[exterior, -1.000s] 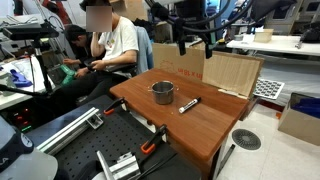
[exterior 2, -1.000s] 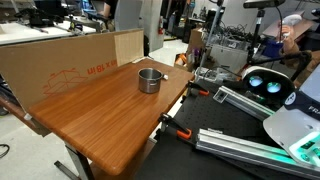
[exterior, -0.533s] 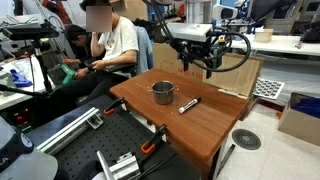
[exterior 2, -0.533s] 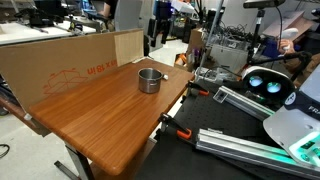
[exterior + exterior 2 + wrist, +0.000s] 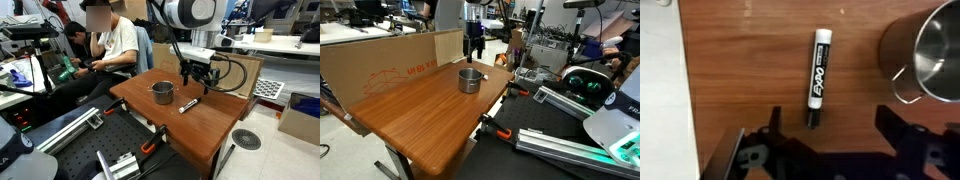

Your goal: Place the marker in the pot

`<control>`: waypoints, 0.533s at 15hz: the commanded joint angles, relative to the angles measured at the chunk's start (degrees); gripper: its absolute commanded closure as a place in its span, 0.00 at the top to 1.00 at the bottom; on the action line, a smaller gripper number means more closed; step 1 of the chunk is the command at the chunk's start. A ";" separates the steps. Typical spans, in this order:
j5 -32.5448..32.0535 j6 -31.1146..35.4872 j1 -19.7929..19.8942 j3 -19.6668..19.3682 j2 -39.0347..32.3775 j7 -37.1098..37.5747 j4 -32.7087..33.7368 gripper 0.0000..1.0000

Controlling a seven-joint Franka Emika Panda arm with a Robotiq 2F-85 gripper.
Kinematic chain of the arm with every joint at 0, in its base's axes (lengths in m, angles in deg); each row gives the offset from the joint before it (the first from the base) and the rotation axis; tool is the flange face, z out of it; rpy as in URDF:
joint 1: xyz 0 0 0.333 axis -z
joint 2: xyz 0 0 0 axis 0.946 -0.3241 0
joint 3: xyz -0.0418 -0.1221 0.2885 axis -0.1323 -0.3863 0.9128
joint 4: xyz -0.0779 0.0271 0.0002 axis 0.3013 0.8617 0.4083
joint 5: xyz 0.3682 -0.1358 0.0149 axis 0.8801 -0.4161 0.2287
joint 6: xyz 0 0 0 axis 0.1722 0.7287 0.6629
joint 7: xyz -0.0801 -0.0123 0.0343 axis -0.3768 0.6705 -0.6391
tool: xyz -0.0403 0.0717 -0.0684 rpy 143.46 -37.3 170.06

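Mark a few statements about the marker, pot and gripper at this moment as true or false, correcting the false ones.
1. The marker lies flat on the wooden table, outside the pot. True.
2. The gripper is shut on the marker. False: its jaws stand wide apart and hold nothing; it hangs above the marker.
3. The pot stands upright on the table. True.
4. The marker leans against the pot's wall. False: in the wrist view, bare wood shows between them.
5. The pot already holds the marker. False: the part of its inside seen in the wrist view holds no marker.
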 commanded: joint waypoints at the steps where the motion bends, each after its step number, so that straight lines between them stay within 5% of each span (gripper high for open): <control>1: -0.43 -3.37 0.47 0.94 -3.73 0.74 4.09 1.00; 8: -3.37 -5.02 -1.45 0.08 -7.96 5.53 6.03 1.00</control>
